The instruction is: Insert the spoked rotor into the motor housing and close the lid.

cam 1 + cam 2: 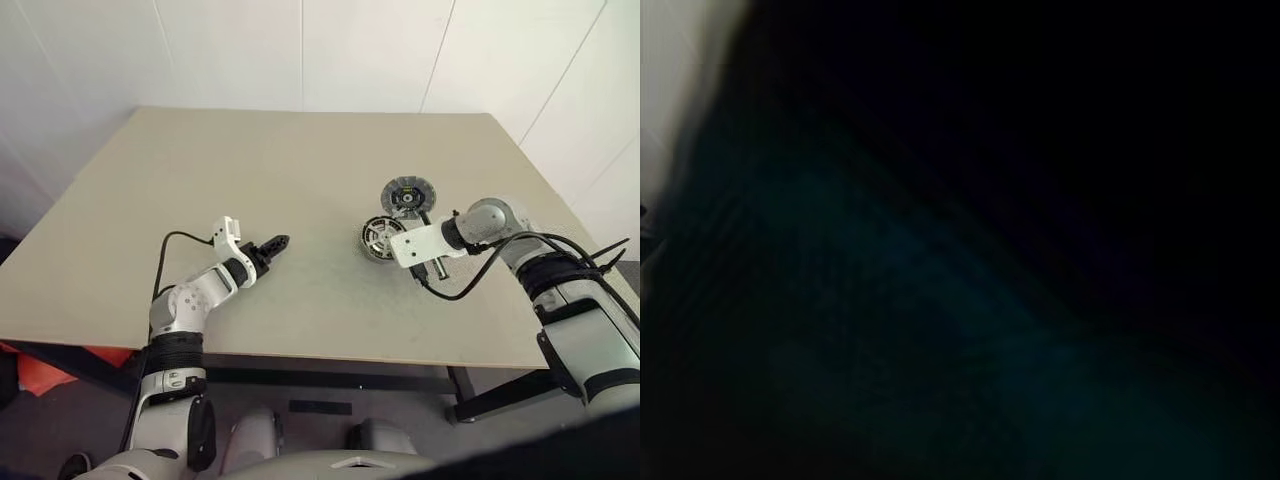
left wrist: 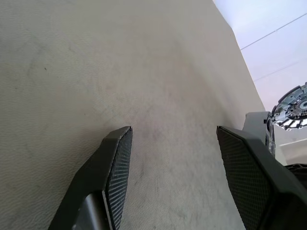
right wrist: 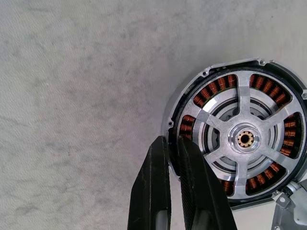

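Note:
The motor housing [image 3: 192,91] is a round grey cup with copper-red windings, lying on the table right of centre. The spoked rotor [image 3: 244,139], a pale silvery wheel, sits inside it over the windings. The lid [image 1: 405,196], a grey disc with a dark hub, lies open just behind the housing [image 1: 381,238] and is joined to its edge. My right gripper [image 3: 171,140] points down at the housing's near rim, shut on that rim with one finger outside and one inside. My left gripper [image 1: 280,243] hovers open over bare table well to the left, with nothing between its fingers [image 2: 117,158].
The beige table [image 1: 300,150] stretches wide around the motor. Its front edge runs just below my arms, and white walls stand behind and to the right. Black cables [image 1: 480,270] loop from my right forearm.

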`<state>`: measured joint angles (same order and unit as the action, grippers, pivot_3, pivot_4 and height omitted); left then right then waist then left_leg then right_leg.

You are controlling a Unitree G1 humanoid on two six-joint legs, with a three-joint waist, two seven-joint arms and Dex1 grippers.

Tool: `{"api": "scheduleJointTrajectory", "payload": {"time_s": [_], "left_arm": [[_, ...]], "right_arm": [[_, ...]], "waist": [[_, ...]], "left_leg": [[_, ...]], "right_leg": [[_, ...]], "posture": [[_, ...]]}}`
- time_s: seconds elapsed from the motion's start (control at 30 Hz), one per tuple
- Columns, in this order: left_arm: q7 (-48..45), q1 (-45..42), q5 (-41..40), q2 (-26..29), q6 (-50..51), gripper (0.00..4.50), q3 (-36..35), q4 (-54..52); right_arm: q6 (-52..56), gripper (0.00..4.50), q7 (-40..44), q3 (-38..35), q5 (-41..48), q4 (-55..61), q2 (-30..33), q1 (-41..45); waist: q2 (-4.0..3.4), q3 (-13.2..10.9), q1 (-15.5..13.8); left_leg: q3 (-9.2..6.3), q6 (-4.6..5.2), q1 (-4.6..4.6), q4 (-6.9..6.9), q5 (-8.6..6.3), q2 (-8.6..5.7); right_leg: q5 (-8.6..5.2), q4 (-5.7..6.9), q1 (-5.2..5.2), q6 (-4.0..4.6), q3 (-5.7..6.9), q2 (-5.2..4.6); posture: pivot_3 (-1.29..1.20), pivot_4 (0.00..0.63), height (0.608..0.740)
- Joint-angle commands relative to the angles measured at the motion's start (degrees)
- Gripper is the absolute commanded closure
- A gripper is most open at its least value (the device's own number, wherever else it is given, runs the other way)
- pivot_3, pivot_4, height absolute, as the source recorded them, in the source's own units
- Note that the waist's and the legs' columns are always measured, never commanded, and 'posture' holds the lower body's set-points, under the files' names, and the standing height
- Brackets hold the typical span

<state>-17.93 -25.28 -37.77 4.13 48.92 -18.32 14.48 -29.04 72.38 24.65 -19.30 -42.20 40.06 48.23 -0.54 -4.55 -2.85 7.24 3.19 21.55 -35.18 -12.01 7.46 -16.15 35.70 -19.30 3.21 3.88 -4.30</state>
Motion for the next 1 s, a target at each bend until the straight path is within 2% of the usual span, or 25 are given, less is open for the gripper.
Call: {"api": "scheduleJointTrajectory", "payload": {"time_s": [0.03,0.13,0.23,0.43,0.53,0.77,1.0], "left_arm": [[1.02,1.06,0.24,-1.16,-0.95,1.49,0.41,-0.03],[1.31,1.79,0.2,-2.1,-1.67,1.49,0.41,-0.14],[1.54,3.01,0.39,-3.21,-2.43,1.49,0.86,-0.33],[2.23,4.51,0.42,-4.55,-3.11,1.49,1.38,-1.24],[2.55,5.04,0.3,-4.58,-2.99,1.49,1.26,-1.9],[3.52,6.54,-0.17,-3.95,-2.58,1.49,0.79,-3.81],[4.7,8.66,-0.77,-3.67,-2.23,1.49,1.11,-6.15]], "right_arm": [[11.09,4.5,7.31,-3.07,7.87,11.3,0.59,-2.24],[23.03,4.5,11.89,-4.83,12.54,21.26,1.19,-4.28],[38.79,4.5,11.92,-6.13,15.33,28.02,-0.1,-4.08],[66.61,4.5,5.22,-6.54,16.53,31.57,-4.99,-0.92],[75.0,4.5,1.43,-5.96,16.98,29.96,-7.64,0.85],[86.98,4.5,-2.35,-5.55,21.44,30.2,-11.28,3.64],[87.64,4.5,-11.34,-6.42,21.77,22.49,-17.01,6.15]], "waist": [[-0.02,0.0,-0.17],[-0.11,-0.06,-0.36],[-0.15,-0.07,-0.4],[-0.22,-0.03,-0.77],[-0.23,-0.01,-1.19],[-0.24,-0.01,-1.25],[-0.23,-0.01,-1.13]], "left_leg": [[0.0,0.02,0.02,0.01,0.0,0.0],[0.0,0.06,0.08,0.01,-0.02,0.0],[-0.01,0.07,0.09,0.01,-0.01,0.01],[0.0,0.0,-0.01,0.06,-0.01,0.0],[0.0,-0.24,-0.06,0.2,-0.05,0.0],[0.01,-0.31,-0.08,0.37,-0.02,-0.03],[0.02,-0.88,-0.44,0.98,0.31,0.0]], "right_leg": [[0.0,-0.02,-0.01,0.0,0.0,0.0],[0.0,-0.08,-0.02,0.0,0.02,0.0],[0.0,-0.06,-0.06,0.0,0.01,0.0],[0.0,-0.09,-0.02,0.0,-0.03,0.0],[0.0,-0.12,-0.01,-0.01,-0.03,0.0],[0.0,-0.28,0.01,-0.01,-0.03,0.0],[0.0,-0.28,0.01,-0.02,-0.03,0.07]], "posture": [[0.0,0.0,0.74],[0.0,0.0,0.74],[0.0,0.0,0.74],[0.0,0.0,0.74],[0.0,0.0,0.74],[0.0,0.0,0.74],[0.0,0.0,0.74]]}}
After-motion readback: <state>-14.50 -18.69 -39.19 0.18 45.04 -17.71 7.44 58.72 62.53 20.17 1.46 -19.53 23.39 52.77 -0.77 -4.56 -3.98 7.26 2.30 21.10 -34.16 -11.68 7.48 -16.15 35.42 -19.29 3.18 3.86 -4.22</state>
